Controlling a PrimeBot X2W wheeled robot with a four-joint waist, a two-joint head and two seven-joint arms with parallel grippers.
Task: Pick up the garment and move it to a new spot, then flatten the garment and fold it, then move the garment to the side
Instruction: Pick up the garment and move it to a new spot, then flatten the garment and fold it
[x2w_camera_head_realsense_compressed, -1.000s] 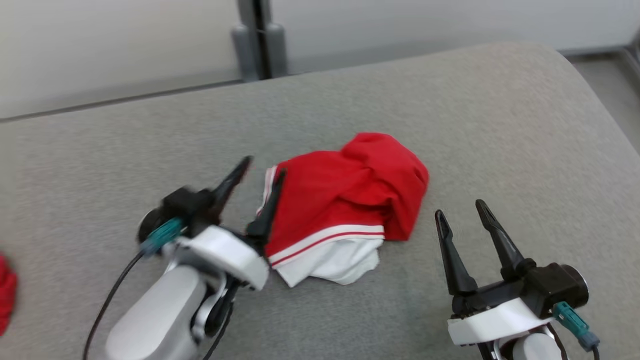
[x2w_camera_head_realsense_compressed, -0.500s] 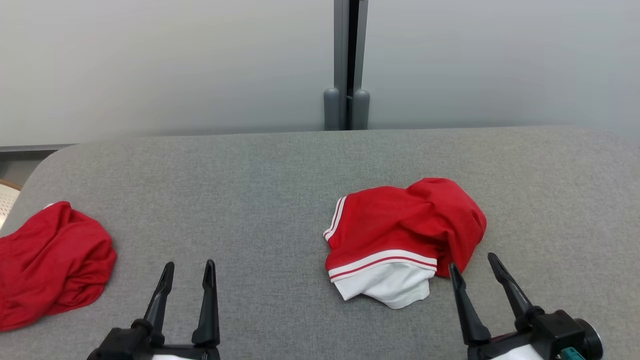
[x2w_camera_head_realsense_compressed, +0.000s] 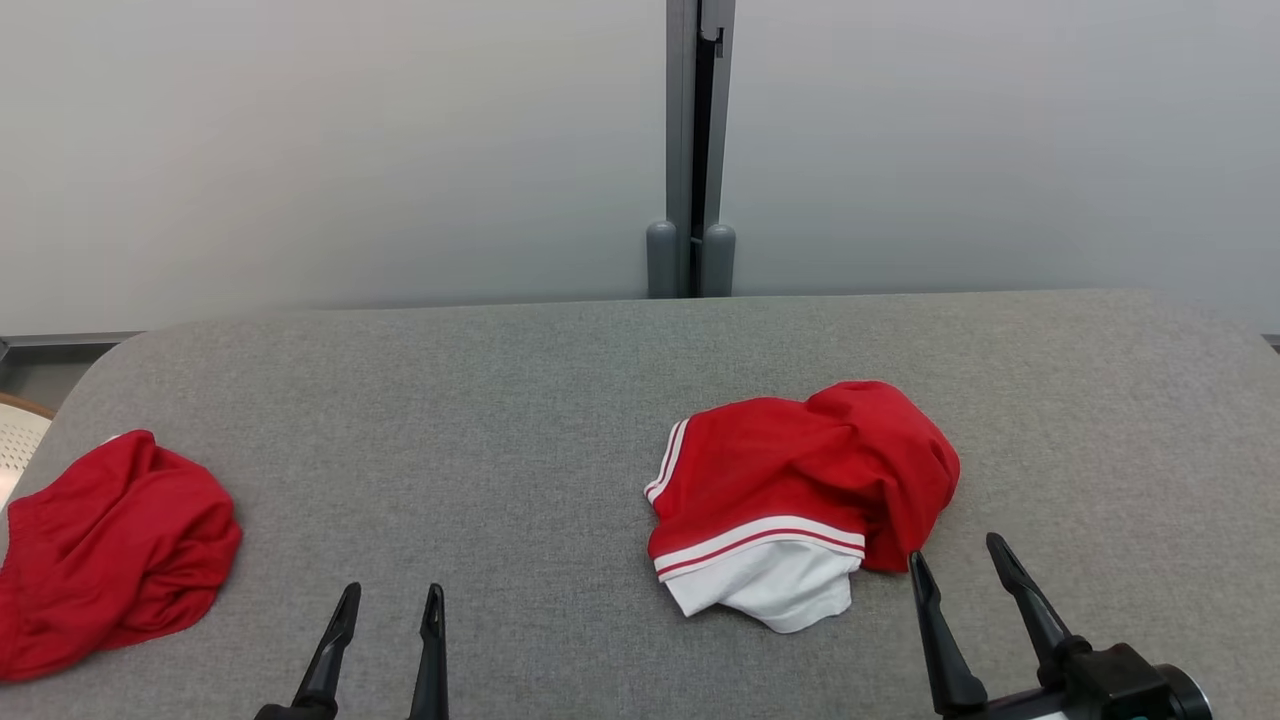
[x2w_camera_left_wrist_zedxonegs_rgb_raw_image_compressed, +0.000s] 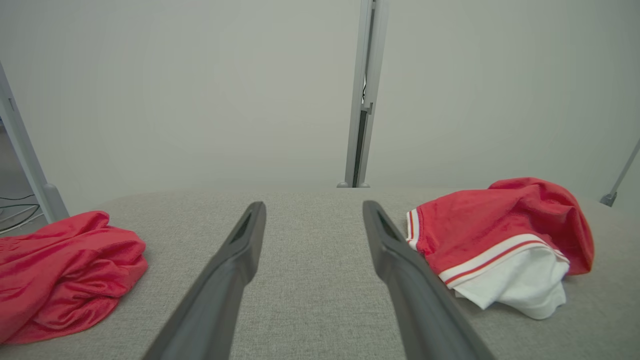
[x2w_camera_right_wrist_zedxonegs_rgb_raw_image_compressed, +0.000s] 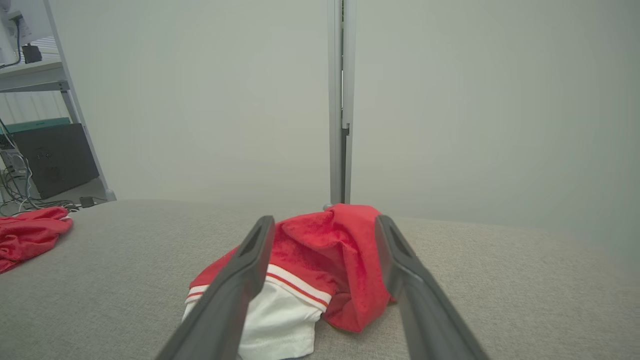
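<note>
Crumpled red garment with white-and-red striped trim and a white fabric part poking out at its near edge (x2w_camera_head_realsense_compressed: 800, 490) lies bunched in a heap on the grey fabric-covered tabletop (x2w_camera_head_realsense_compressed: 500, 420), right of centre in the head view and closer to the near edge than the far one. Not flattened, not folded; the red part is humped up at the right side and the striped hem runs along the near side and up the left. Nothing holds it. Right tool (x2w_camera_head_realsense_compressed: 955, 548) sits at the lower right, its two dark fingers spread apart and empty, tips pointing at the garment's near right corner. The left fingertip is just beside the red edge, contact not clear. In the right wrist view the heap shows between the spread fingers, just beyond them. Left tool (x2w_camera_head_realsense_compressed: 392, 592) is at the lower left, fingers also spread and empty, over bare tabletop, well apart from the garment, which is off to its right. Second crumpled plain red cloth (x2w_camera_head_realsense_compressed: 110, 550) lies at the far left edge of the tabletop, well apart from both tools. Behind the tabletop are pale grey wall panels (x2w_camera_head_realsense_compressed: 300, 150) joined by a vertical grey metal post (x2w_camera_head_realsense_compressed: 682, 150).
</note>
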